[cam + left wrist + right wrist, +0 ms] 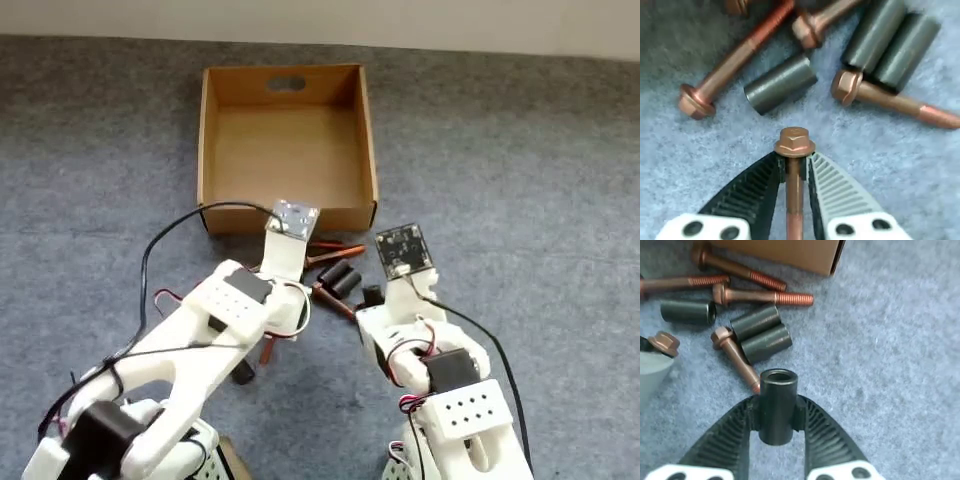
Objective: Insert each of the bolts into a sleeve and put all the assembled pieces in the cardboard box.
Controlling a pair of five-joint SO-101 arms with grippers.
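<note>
**Bolt and sleeve both in hand**

Your left end effector (794, 162) pinched a bolt (794, 142) by its shank, just under the head. Your right end effector (777, 402) clamped a sleeve (777, 415) across its middle, open bore showing. Other bolts (735, 62) and sleeves (780, 84) lay clustered on the worktop (520, 150), just near of the box (285, 150).

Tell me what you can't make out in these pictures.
High view: the loose bolts and sleeves lie partly under both arms; their count is unclear.
Left wrist view: the held bolt has its threaded end cut off by the frame edge.
Right wrist view: the cardboard box is cut by the edge; its inside is hidden.
</note>
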